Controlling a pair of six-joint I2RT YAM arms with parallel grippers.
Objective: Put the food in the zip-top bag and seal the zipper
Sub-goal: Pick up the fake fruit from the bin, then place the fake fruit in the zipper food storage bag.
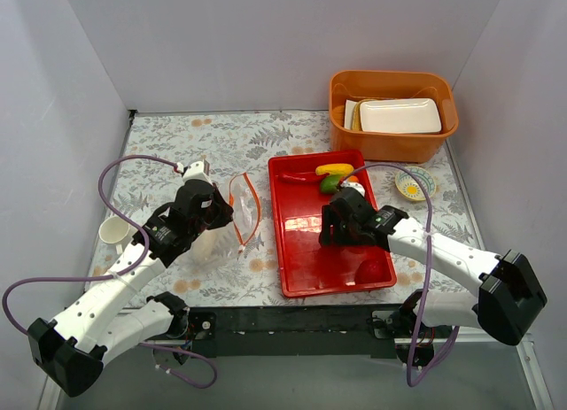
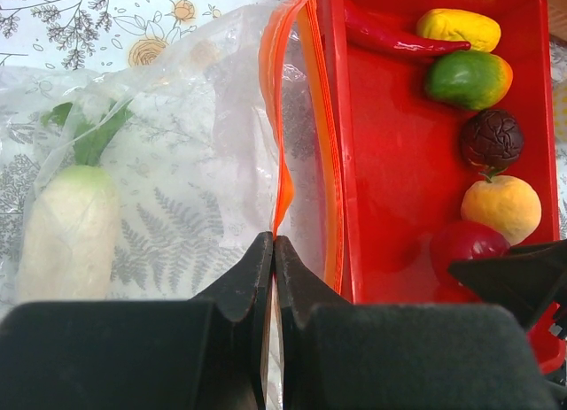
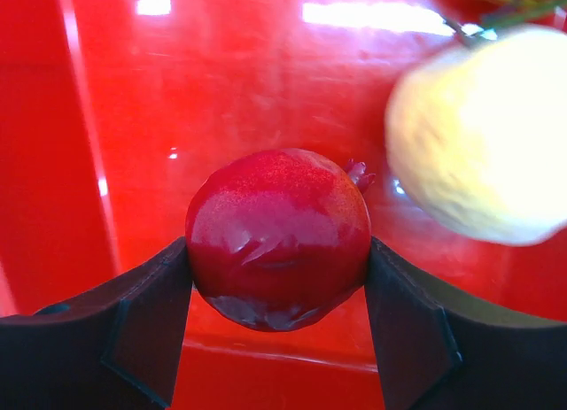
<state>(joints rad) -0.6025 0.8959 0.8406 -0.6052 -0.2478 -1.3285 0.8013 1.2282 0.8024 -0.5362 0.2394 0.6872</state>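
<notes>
Red fruit (image 3: pixel 279 224) clamped in right gripper (image 3: pixel 276 251) inside the tray (image 3: pixel 133 118), for lifting. Left of tray, left gripper (image 2: pixel 273 242) pinched on bag (image 2: pixel 177 162) zipper (image 2: pixel 283 184), apparently propping mouth open.

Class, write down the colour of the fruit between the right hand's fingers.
The fruit is glossy dark red, clearest in the right wrist view.

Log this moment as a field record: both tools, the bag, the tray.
left tool: shut on the zipper
right tool: shut on the red fruit, over the tray; lifted or resting, cannot tell
bag: mouth open, beside the tray; radish inside
loose in tray: chili, yellow fruit, green fruit, purple fruit, peach
</notes>
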